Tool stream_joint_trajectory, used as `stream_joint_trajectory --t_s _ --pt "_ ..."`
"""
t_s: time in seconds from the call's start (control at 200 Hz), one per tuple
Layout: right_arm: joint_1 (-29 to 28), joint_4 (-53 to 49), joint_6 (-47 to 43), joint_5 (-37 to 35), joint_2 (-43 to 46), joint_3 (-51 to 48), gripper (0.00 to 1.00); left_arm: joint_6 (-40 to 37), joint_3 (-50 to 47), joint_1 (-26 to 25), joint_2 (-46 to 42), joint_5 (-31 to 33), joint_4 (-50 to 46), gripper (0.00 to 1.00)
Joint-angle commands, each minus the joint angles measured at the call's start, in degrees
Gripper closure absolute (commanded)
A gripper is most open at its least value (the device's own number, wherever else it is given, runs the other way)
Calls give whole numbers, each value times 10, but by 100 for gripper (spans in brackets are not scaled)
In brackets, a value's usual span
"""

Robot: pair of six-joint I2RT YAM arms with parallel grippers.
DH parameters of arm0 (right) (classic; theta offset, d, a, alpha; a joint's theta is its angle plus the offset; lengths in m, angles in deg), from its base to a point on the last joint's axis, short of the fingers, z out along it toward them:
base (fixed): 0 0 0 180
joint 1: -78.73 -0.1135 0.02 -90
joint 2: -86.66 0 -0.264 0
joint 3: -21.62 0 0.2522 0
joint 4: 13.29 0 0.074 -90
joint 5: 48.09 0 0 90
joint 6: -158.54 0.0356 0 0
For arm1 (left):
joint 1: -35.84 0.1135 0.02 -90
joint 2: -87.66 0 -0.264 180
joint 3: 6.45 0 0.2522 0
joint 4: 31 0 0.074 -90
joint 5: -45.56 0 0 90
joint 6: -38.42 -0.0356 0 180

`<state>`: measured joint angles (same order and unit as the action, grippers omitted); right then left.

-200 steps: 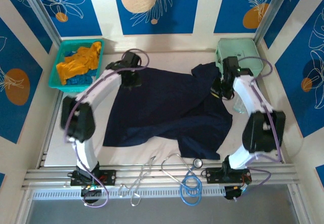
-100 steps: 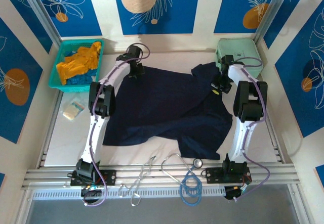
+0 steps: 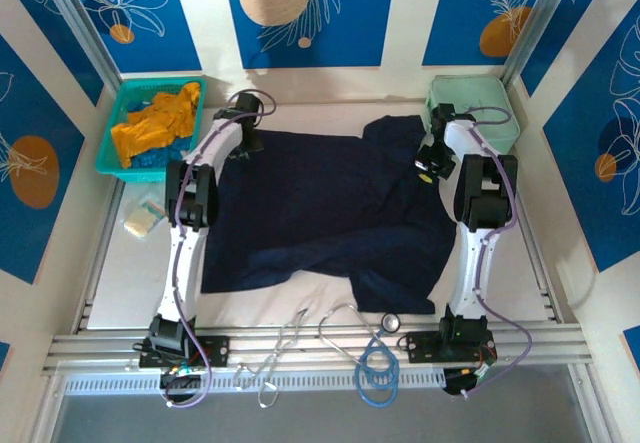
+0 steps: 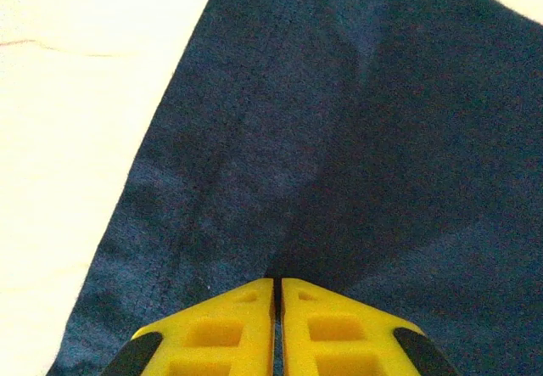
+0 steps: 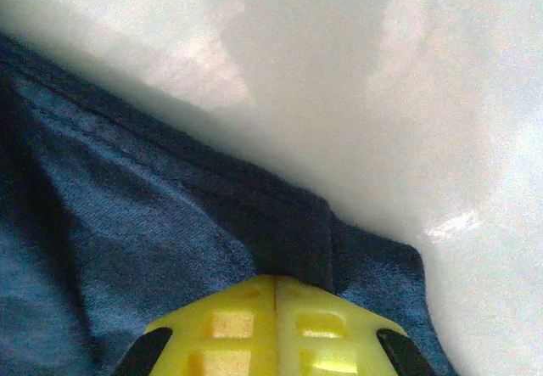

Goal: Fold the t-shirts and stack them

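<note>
Top external: far-left corner, teal plastic basket (image 3: 108,143) w/ a crumpled mustard-orange cloth t-shirt (image 3: 160,121) inside. Just right of it, the left gripper (image 3: 248,145) sits on the far-left edge of the large dark navy cloth t-shirt (image 3: 320,198), spread over the white table (image 3: 120,273) btwn both arms. Left wrist cam: yellow fingers (image 4: 221,333) clenched on a navy crease. Right gripper (image 3: 432,163) at the shirt's far-right corner, near the mint-green hard case (image 3: 485,98). Right wrist cam: jaws pinched on the hem.

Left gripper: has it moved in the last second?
Yes. The left gripper has shifted left along the table's far side, closer to the teal basket, and is shut on the corner of the navy t-shirt.
</note>
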<state>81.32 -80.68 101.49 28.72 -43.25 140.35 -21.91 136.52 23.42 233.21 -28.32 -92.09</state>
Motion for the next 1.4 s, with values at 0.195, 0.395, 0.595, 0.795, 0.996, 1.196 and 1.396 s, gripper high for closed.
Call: stream_joint_trajectory --t_s 0.195,0.395,0.595,0.795,0.996,1.196,1.396 --pt "-10 -23 -29 -54 -19 15 100 36 -118 39 -41 29 -39 90" --pt "-9 -33 -16 -76 -20 16 100 83 -172 66 -74 17 -26 91" --pt "-9 -47 16 -101 3 -16 100 74 -177 69 -74 -45 12 90" --pt "-8 -43 45 -145 59 -95 100 63 -155 50 -62 -93 13 87" --pt "-8 -30 8 -144 87 -90 100 40 -145 36 -78 -128 30 65" --pt "-52 -24 -46 -141 142 -70 100 3 -158 25 -179 -101 27 51" --pt "-101 -50 -75 -94 118 -60 100 -17 -237 1 -247 -105 -14 61"
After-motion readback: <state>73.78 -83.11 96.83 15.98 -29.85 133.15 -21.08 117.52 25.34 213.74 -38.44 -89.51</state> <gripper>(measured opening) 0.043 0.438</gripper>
